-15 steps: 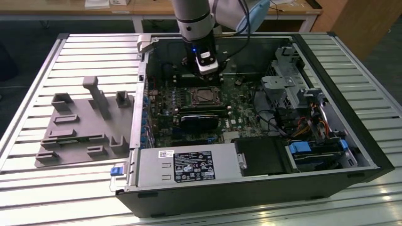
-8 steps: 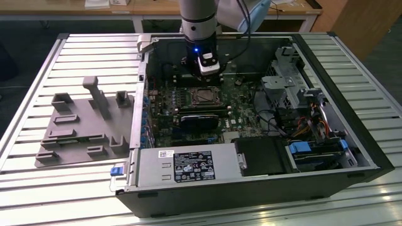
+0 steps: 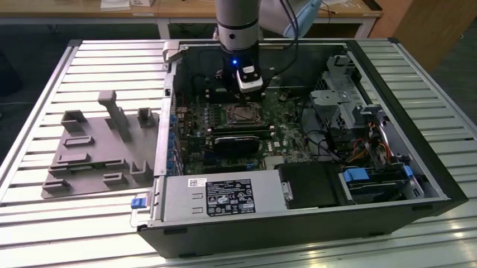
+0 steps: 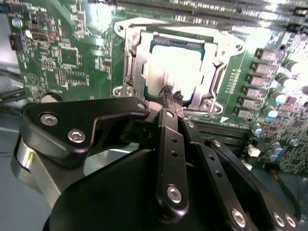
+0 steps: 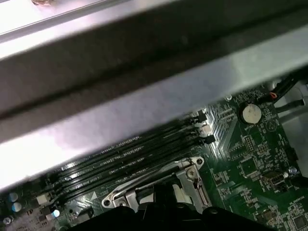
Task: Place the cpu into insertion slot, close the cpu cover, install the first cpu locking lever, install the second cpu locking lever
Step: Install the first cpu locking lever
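Second wrist view: we log the cpu [image 4: 175,65], pale metal top, seated in the insertion slot [image 4: 132,72] with the cpu cover [image 4: 214,72] framing it; we judge it light, rigid, fragile beneath, best taken by its edges; the gripper [image 4: 172,96] hovers at the socket's near edge, fingertips pinched together, holding nothing; green circuit board [image 4: 62,53] surrounds.
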You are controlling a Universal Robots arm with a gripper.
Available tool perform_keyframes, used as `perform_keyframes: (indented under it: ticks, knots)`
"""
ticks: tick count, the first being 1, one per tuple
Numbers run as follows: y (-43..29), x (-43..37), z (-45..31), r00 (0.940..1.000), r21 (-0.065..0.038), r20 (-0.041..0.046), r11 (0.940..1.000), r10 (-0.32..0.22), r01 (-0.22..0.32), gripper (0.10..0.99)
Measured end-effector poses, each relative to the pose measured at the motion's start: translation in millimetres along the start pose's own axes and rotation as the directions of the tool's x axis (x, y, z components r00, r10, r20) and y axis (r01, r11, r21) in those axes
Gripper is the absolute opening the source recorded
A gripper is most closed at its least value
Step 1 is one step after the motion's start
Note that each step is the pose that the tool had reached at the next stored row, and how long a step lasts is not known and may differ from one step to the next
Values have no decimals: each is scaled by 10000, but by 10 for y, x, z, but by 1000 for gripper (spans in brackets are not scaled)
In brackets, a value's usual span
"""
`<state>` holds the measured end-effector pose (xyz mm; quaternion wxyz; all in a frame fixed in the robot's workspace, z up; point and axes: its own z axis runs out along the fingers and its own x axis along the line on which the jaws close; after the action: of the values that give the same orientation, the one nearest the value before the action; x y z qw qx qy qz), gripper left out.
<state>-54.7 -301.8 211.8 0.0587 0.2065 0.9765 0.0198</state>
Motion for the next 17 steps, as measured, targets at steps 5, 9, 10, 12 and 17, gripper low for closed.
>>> perform_keyframes:
  ticks: [5, 9, 10, 12, 17]
  knots:
    - [-64, -37, 0, 10000, 11, -9, 10000, 44, -44, 102]
    - [-115, -64, 0, 10000, 16, -11, 10000, 79, -79, 102]
    - [-127, -70, -1, 10000, 18, -11, 10000, 86, -86, 102]
    - [-146, -79, 0, 10000, 21, -10, 9999, 98, -98, 102]
    - [-162, -87, 2, 10000, 97, 23, 9999, 47, -48, 102]
